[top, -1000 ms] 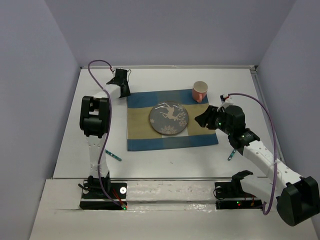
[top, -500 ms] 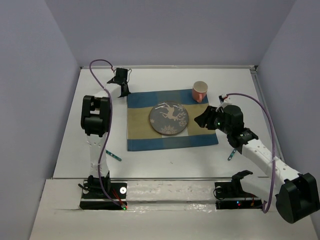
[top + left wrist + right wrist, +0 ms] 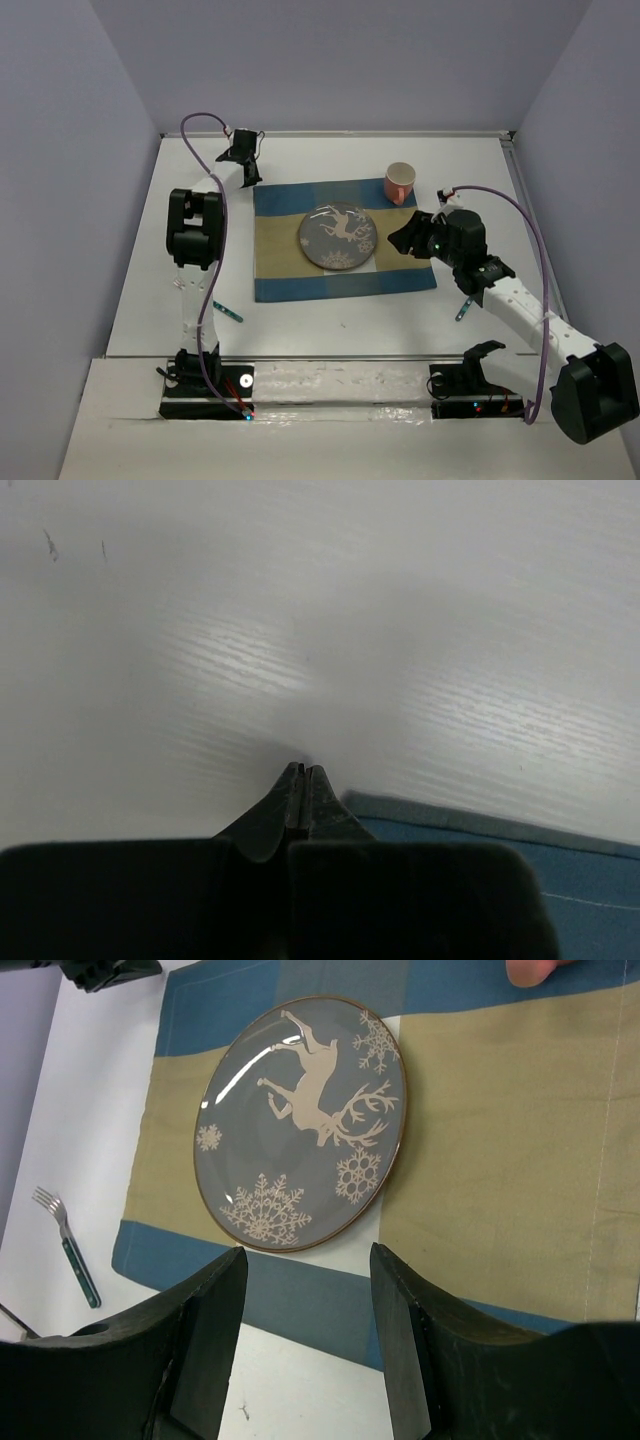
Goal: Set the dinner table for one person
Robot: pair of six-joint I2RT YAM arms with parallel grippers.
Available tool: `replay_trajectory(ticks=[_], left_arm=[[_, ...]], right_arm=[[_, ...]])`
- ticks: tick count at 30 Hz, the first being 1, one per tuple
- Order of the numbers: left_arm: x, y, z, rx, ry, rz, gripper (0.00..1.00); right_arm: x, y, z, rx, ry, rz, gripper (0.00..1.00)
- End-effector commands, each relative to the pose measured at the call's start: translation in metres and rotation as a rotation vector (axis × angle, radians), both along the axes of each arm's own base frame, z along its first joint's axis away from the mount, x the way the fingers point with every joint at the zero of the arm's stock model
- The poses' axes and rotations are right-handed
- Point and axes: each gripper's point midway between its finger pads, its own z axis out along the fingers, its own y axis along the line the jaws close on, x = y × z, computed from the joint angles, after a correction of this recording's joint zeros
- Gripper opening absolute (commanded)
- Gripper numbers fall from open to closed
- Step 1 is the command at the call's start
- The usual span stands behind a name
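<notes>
The white dinner table point(image 3: 330, 325) carries a blue, tan and white checked placemat point(image 3: 282, 250). On the mat lies a grey plate point(image 3: 338, 238) with a white deer and snowflakes. An orange mug point(image 3: 399, 183) stands at the mat's far right corner. My left gripper point(image 3: 246, 166) hovers just off the mat's far left corner. In the left wrist view it point(image 3: 304, 771) is shut with nothing between the fingers, and the mat's edge point(image 3: 480, 825) lies to its right. My right gripper point(image 3: 305, 1258) stands open over the mat's right part, empty, with the plate point(image 3: 300, 1125) ahead of it.
A teal-handled fork point(image 3: 227, 312) lies on the bare table left of the mat, also seen as the fork point(image 3: 68, 1250) in the right wrist view. Another teal-handled utensil point(image 3: 464, 308) lies right of the mat, partly under the right arm. Walls enclose the table.
My left gripper has gone from open to shut and has drawn back a little toward the far wall. The right arm and everything on the table have stayed put.
</notes>
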Motion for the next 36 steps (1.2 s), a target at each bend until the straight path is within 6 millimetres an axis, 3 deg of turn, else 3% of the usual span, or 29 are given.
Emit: replay_trajectory(ticks=[1, 6, 9, 10, 11, 12, 13, 14, 15, 17, 18, 20, 21, 23, 24, 25, 29, 30, 31, 32, 33, 34, 36], left_arm=[[0.012, 0.005, 0.012, 0.024, -0.01, 0.018, 0.0], [0.019, 0.01, 0.024, 0.038, -0.044, 0.037, 0.0], [0.021, 0.01, 0.034, 0.03, -0.057, 0.038, 0.38], [0.022, 0.009, 0.04, 0.025, -0.073, 0.04, 0.62], [0.022, 0.008, 0.049, 0.019, -0.094, 0.04, 0.73], [0.023, 0.008, 0.07, 0.009, -0.137, 0.042, 0.81], [0.023, 0.008, 0.079, 0.004, -0.159, 0.046, 0.93], [0.024, 0.008, 0.092, -0.002, -0.184, 0.05, 0.99], [0.023, 0.007, 0.12, -0.022, -0.236, 0.052, 0.99], [0.02, 0.003, 0.151, -0.053, -0.299, 0.048, 0.99], [0.014, 0.001, 0.189, -0.071, -0.371, 0.043, 0.99], [0.004, -0.004, 0.223, -0.092, -0.442, 0.036, 0.99], [-0.01, -0.012, 0.263, -0.109, -0.515, 0.019, 0.99], [-0.028, -0.02, 0.284, -0.124, -0.562, -0.002, 0.99], [-0.047, -0.023, 0.318, -0.143, -0.631, -0.012, 0.99], [-0.06, -0.037, 0.313, -0.152, -0.626, -0.041, 0.99], [-0.122, -0.065, 0.335, -0.187, -0.691, -0.115, 0.99], [-0.148, -0.066, 0.361, -0.223, -0.758, -0.139, 0.99], [-0.162, -0.075, 0.343, -0.243, -0.738, -0.174, 0.99], [-0.176, -0.076, 0.345, -0.268, -0.758, -0.194, 0.99], [-0.206, -0.071, 0.368, -0.317, -0.827, -0.216, 0.99], [-0.216, -0.067, 0.353, -0.323, -0.825, -0.217, 0.99], [-0.251, -0.052, 0.361, -0.348, -0.895, -0.21, 0.99]], right_arm=[[0.007, 0.005, 0.018, 0.028, -0.062, 0.005, 0.58], [0.008, 0.004, 0.021, 0.026, -0.072, -0.001, 0.58], [0.009, 0.001, 0.023, 0.024, -0.075, -0.021, 0.59], [0.009, 0.001, 0.023, 0.021, -0.075, -0.02, 0.6], [0.008, 0.001, 0.024, 0.021, -0.072, -0.019, 0.61], [0.008, 0.001, 0.025, 0.02, -0.074, -0.018, 0.62], [0.008, 0.001, 0.025, 0.021, -0.075, -0.018, 0.63], [0.008, 0.001, 0.027, 0.023, -0.078, -0.015, 0.64], [0.007, 0.001, 0.027, 0.022, -0.077, -0.012, 0.66], [0.006, 0.001, 0.032, 0.026, -0.087, -0.012, 0.69], [0.005, 0.0, 0.036, 0.031, -0.101, -0.015, 0.71], [0.003, -0.003, 0.041, 0.032, -0.112, -0.027, 0.74], [0.002, -0.005, 0.05, 0.034, -0.135, -0.032, 0.75], [0.002, -0.013, 0.058, 0.001, -0.16, -0.056, 0.77], [0.001, -0.016, 0.066, -0.006, -0.173, -0.067, 0.79], [0.0, -0.022, 0.077, -0.011, -0.208, -0.09, 0.79], [-0.007, -0.026, 0.089, 0.002, -0.239, -0.103, 0.77], [-0.008, -0.025, 0.089, 0.003, -0.239, -0.094, 0.77], [-0.01, -0.019, 0.085, 0.005, -0.228, -0.053, 0.76], [-0.011, -0.014, 0.083, 0.006, -0.221, -0.023, 0.75], [-0.016, -0.006, 0.082, 0.017, -0.21, 0.028, 0.74], [-0.017, -0.003, 0.08, 0.022, -0.201, 0.047, 0.74], [-0.02, 0.006, 0.079, 0.04, -0.197, 0.101, 0.73]])
